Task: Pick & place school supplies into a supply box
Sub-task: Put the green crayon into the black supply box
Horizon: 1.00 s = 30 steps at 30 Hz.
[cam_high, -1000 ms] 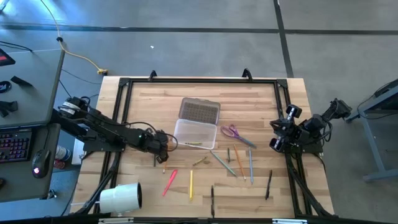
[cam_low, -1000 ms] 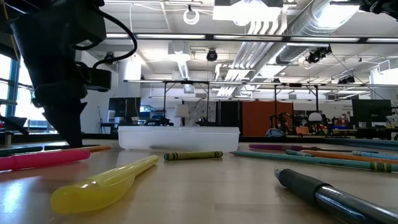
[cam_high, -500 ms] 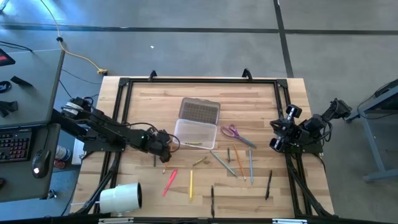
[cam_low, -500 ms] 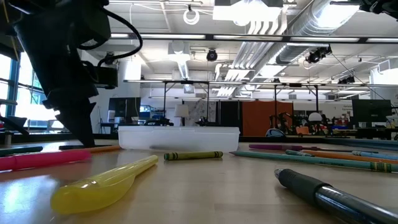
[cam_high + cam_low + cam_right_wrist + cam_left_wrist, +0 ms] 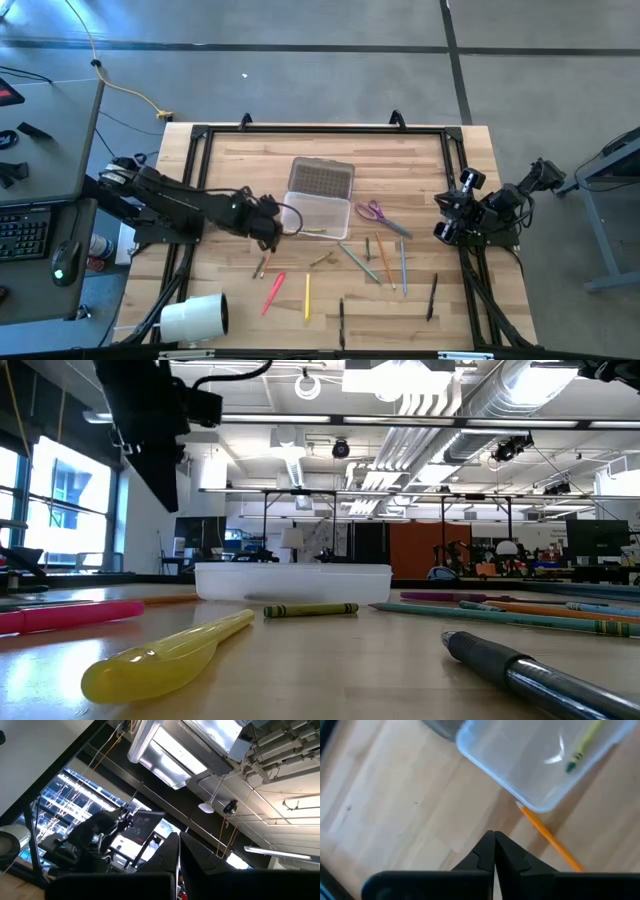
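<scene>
The clear supply box [image 5: 313, 212] lies open on the table's middle, its ribbed lid [image 5: 321, 178] on the far side, with a yellow-green crayon [image 5: 580, 745] inside. My left gripper [image 5: 268, 228] is shut and raised above the table at the box's near left corner; nothing shows between its fingers [image 5: 494, 840]. An orange pencil [image 5: 550, 837] lies on the table under it, one end at the box's corner. Purple-handled scissors [image 5: 378, 214] and several pencils and pens [image 5: 382, 258] lie right of and nearer than the box. My right gripper [image 5: 447, 215] waits shut at the table's right edge.
A big white roll [image 5: 195, 317] lies at the near left corner. A pink marker [image 5: 273, 292], a yellow pencil [image 5: 307, 296], an olive crayon [image 5: 322, 259] and two dark pens [image 5: 432, 296] lie near the front edge. A black frame [image 5: 325, 130] borders the table.
My left gripper has risen from the table top and gone a little toward the box, tipping as it went; its fingers have closed.
</scene>
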### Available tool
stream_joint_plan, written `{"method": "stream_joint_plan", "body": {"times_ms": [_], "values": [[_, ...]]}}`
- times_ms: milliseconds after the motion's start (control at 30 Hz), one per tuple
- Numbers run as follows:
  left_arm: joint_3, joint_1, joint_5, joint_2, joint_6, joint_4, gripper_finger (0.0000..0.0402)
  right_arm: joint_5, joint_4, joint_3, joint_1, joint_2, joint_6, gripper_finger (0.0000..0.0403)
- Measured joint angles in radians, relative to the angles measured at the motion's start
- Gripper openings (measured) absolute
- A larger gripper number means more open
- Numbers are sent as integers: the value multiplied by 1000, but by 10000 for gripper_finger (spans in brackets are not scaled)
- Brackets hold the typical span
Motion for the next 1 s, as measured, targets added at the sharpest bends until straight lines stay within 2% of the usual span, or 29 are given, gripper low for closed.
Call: {"method": "stream_joint_plan", "body": {"times_ms": [100, 267, 467, 567, 667, 833, 1000], "values": [[1, 11, 52, 1, 57, -26, 67, 0, 0, 0, 0, 0, 0, 0], [1, 17, 70, 1, 22, -110, 93, 0, 0, 0, 0, 0, 1, 0], [-18, 16, 216, -1, 12, -256, 116, 0, -1, 0, 0, 0, 28, 0], [-88, 16, 298, -1, 13, -290, 130, 0, -4, 0, 0, 0, 50, 0], [-188, 16, 312, -1, 19, -283, 147, 1, -5, 0, 0, 0, 54, 0], [-352, 61, 350, -1, -25, -182, 170, 1, -8, 0, 0, 0, 71, 0], [-438, 113, 419, -1, 13, -83, 166, 1, -8, 0, 0, 0, 51, 0]]}}
